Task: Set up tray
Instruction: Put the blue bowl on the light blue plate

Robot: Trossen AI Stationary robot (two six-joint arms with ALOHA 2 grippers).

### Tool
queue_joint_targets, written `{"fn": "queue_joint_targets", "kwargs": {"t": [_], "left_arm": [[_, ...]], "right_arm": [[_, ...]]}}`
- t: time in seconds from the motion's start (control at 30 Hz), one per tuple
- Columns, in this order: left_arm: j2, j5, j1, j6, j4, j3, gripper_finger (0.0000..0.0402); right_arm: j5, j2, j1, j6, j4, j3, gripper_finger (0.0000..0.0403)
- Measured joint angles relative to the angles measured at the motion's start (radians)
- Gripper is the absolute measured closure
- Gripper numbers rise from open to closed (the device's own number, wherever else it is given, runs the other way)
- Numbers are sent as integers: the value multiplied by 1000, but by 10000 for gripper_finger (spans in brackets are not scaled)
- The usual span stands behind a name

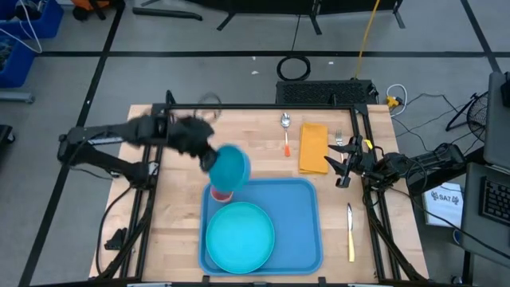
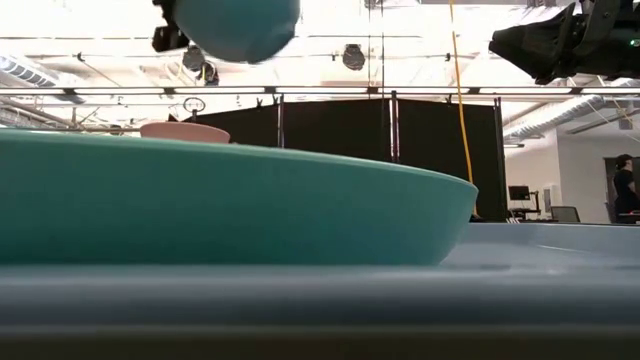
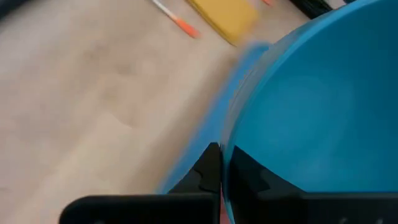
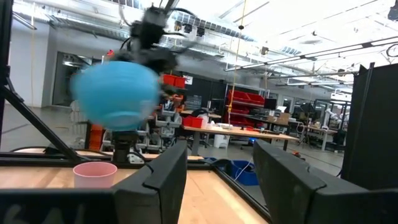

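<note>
The light-blue tray (image 1: 307,231) lies at the table's near middle and carries a round teal plate (image 1: 239,235) and a pink cup (image 1: 221,194) at its far left corner. My left gripper (image 1: 209,158) is shut on a blue bowl (image 1: 231,167), which hangs in the air above the cup and shows at the top of the low view (image 2: 235,25). My right gripper (image 1: 344,163) waits open by the table's right edge with nothing between its fingers (image 4: 161,180). My left gripper pinches the bowl's rim (image 3: 224,152), with one finger (image 3: 208,171) outside the wall and the other (image 3: 249,177) inside. It comes slanting down from the table's left side. The bowl is lifted clear of the tray and the cup.
A yellow napkin (image 1: 313,147) lies at the far right of the table, with an orange-handled spoon (image 1: 285,131) to its left and a fork (image 1: 339,137) to its right. A knife (image 1: 350,231) lies on the wood right of the tray.
</note>
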Motion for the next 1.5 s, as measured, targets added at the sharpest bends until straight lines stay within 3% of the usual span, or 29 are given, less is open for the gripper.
{"fn": "queue_joint_targets", "kwargs": {"t": [0.23,0.33,0.47,0.63,0.77,1.07,1.5], "left_arm": [[127,-38,-334,-207,129,1,394],[214,-31,-408,-273,148,45,394],[361,-25,-467,-332,39,161,394],[538,-44,-491,-345,-242,357,394],[631,-23,-492,-321,-283,434,394],[737,106,-488,-306,-306,432,394],[746,51,-473,-293,-305,432,394]], "right_arm": [[-1,0,0,0,5,0,229],[-1,0,0,8,16,0,229],[-1,0,0,22,25,0,229],[-1,0,0,24,24,0,229],[-1,0,0,24,24,0,229],[-5,0,0,24,23,0,229],[-5,0,0,24,23,0,229]]}}
